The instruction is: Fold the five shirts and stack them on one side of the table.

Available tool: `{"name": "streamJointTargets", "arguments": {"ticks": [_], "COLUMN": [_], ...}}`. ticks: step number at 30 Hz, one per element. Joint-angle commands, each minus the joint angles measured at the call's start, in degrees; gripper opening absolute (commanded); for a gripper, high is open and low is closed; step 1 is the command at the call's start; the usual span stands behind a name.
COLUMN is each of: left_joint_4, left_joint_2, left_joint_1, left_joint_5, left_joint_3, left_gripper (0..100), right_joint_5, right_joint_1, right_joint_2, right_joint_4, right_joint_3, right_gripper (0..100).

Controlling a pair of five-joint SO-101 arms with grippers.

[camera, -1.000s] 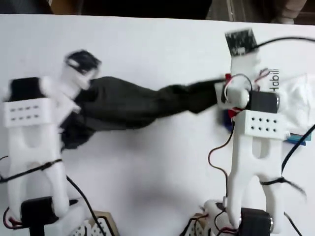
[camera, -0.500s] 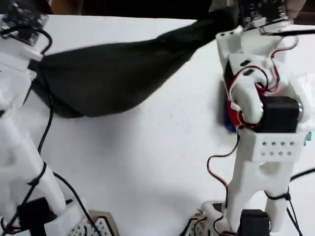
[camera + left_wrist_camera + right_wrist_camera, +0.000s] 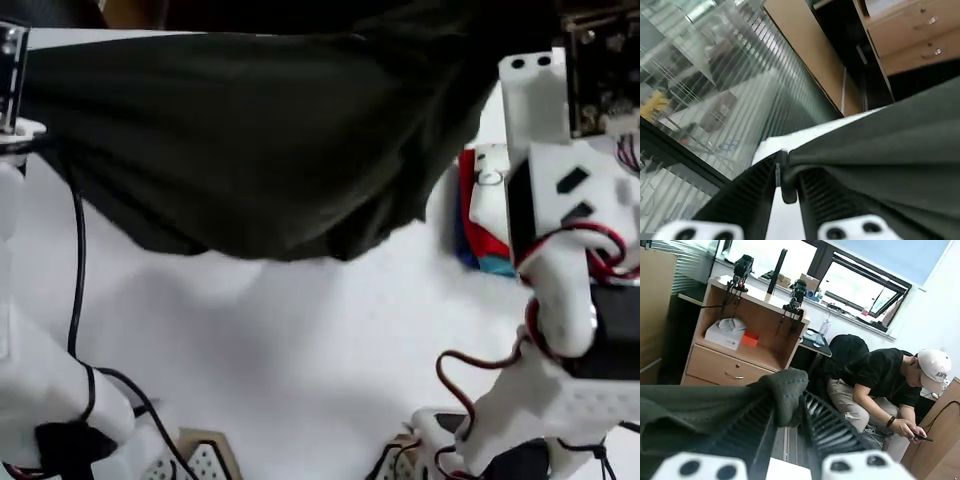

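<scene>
A dark shirt (image 3: 270, 140) hangs stretched wide high above the white table (image 3: 300, 340), held up between both arms. My left gripper (image 3: 785, 172) is shut on one edge of the dark shirt (image 3: 880, 145), at the left side of the high view. My right gripper (image 3: 787, 412) is shut on a bunched corner of the dark shirt (image 3: 700, 407), at the upper right in the high view. Folded shirts (image 3: 482, 215) in white, red and blue lie stacked at the table's right side, partly behind the right arm (image 3: 565, 230).
The two arm bases (image 3: 200, 460) stand at the table's near edge with loose cables (image 3: 80, 260) running up the left arm. The table below the hanging shirt is bare white.
Both grippers have risen sharply with the shirt. It was a twisted rope low over the table a second ago and now hangs spread wide and high.
</scene>
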Motion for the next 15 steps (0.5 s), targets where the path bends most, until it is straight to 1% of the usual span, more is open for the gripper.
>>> {"name": "streamJointTargets", "arguments": {"ticks": [1, 5, 7, 8, 9, 12, 15], "left_joint_4": [-1.2, -0.9, -1.0, -0.9, -0.9, -1.3, -1.5], "left_joint_2": [-1.3, -1.3, -1.1, -0.9, -0.8, -0.9, -0.7], "left_joint_1": [-0.8, -0.8, -0.8, -0.8, -0.8, -0.8, -0.8], "left_joint_5": [1.8, 4.0, 4.0, 4.0, 4.0, 3.6, 3.5], "left_joint_3": [-2.8, -6.9, -7.2, -7.1, -7.0, -3.6, 2.4], "left_gripper": [2, 2, 2, 2, 2, 2, 2], "right_joint_5": [0.5, 0.4, 0.4, -0.9, -4.0, -16.4, -24.4], "right_joint_1": [-1.0, -3.3, -4.4, -4.5, -4.5, -4.2, -4.6], "right_joint_2": [-2.2, -2.0, -1.6, -1.5, -1.5, -1.5, 0.8], "right_joint_4": [3.4, 8.6, 9.9, 10.6, 11.1, 11.5, 9.8], "right_joint_3": [-4.7, -9.3, -8.8, -7.6, -5.9, 2.9, 15.2], "right_gripper": [2.2, 2.2, 2.2, 2.2, 2.2, 2.2, 2.2]}}
